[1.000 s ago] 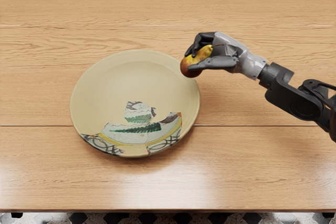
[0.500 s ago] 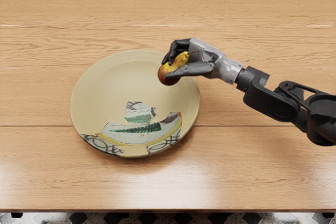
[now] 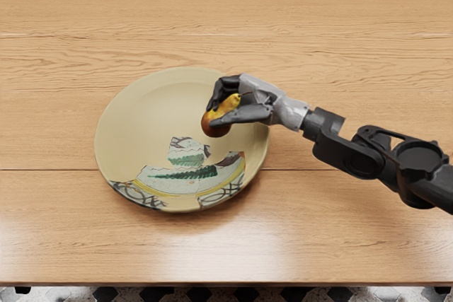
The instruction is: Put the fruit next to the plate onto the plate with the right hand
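Robot hand: holding the fruit above the plate.
Do it well: lower slowly, then let go softly.

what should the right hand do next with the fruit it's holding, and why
Probably lower the right hand a little toward the plate. The fruit is gripped in its fingers and sits over the plate's inner area, right of centre, but the view does not show it touching the surface, so releasing now might let it roll.
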`<state>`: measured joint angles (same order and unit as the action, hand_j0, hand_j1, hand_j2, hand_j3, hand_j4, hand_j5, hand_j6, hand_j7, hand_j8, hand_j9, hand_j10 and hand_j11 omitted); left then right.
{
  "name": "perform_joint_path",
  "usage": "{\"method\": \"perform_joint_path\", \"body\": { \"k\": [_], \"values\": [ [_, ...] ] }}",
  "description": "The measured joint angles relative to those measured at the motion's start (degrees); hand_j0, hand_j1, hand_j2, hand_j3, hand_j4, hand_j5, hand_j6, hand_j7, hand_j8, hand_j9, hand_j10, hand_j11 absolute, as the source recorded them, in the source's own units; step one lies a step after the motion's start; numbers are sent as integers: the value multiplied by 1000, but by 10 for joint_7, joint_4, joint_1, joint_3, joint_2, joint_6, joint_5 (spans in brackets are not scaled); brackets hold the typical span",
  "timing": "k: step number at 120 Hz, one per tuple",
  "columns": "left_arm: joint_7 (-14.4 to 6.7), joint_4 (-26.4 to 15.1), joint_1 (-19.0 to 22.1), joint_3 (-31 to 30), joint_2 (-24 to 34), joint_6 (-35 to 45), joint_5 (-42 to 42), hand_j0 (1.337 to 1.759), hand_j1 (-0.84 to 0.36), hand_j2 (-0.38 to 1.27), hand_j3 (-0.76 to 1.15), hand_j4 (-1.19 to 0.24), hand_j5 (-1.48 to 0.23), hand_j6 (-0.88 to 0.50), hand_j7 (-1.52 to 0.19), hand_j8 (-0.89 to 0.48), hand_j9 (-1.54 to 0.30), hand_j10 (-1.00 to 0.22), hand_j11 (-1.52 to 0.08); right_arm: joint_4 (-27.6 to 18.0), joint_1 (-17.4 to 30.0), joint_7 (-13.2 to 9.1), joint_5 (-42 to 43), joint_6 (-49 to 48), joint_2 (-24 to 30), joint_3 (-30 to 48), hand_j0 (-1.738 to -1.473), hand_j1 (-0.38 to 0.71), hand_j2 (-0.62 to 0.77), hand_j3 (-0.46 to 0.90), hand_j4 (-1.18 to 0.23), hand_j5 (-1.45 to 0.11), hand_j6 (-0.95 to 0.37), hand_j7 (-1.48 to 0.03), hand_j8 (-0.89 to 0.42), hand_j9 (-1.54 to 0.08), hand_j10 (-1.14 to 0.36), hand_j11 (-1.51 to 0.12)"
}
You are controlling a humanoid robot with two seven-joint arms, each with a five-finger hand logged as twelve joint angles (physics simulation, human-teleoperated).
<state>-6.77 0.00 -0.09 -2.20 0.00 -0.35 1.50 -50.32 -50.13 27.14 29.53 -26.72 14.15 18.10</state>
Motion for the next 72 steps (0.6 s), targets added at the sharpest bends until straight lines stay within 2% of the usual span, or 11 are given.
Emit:
{"method": "perform_joint_path", "body": {
  "k": [31,37,42,52,72],
  "values": [
    [0,0,0,0,0,0,0,1658,349,0,0,-1,0,-1,0,-1,0,-1,0,1,9,0,7,1,-6,-1,-1655,385,328,0,-790,-1031,-790,-1028,-588,-1037,-402,-1024],
    [0,0,0,0,0,0,0,1658,349,0,0,-1,0,-1,0,-1,0,-1,0,1,9,0,6,2,-7,-1,-1655,366,284,0,-771,-1003,-770,-1002,-605,-1011,-425,-998],
    [0,0,0,0,0,0,0,1658,349,0,0,-1,0,-1,0,-1,0,-1,0,0,12,0,3,11,-8,0,-1656,340,226,0,-727,-945,-726,-944,-596,-952,-437,-940],
    [0,0,0,0,0,0,0,1658,349,0,0,-1,0,-1,0,-1,0,-1,0,0,17,0,-1,34,-16,2,-1657,223,131,0,-579,-752,-578,-752,-492,-757,-386,-749],
    [0,0,0,0,0,0,0,1658,349,0,0,-1,0,-1,0,-1,0,0,0,-1,18,-9,-4,49,-21,6,-1657,39,36,0,-369,-480,-369,-479,-331,-482,-284,-478]
  ]
}}
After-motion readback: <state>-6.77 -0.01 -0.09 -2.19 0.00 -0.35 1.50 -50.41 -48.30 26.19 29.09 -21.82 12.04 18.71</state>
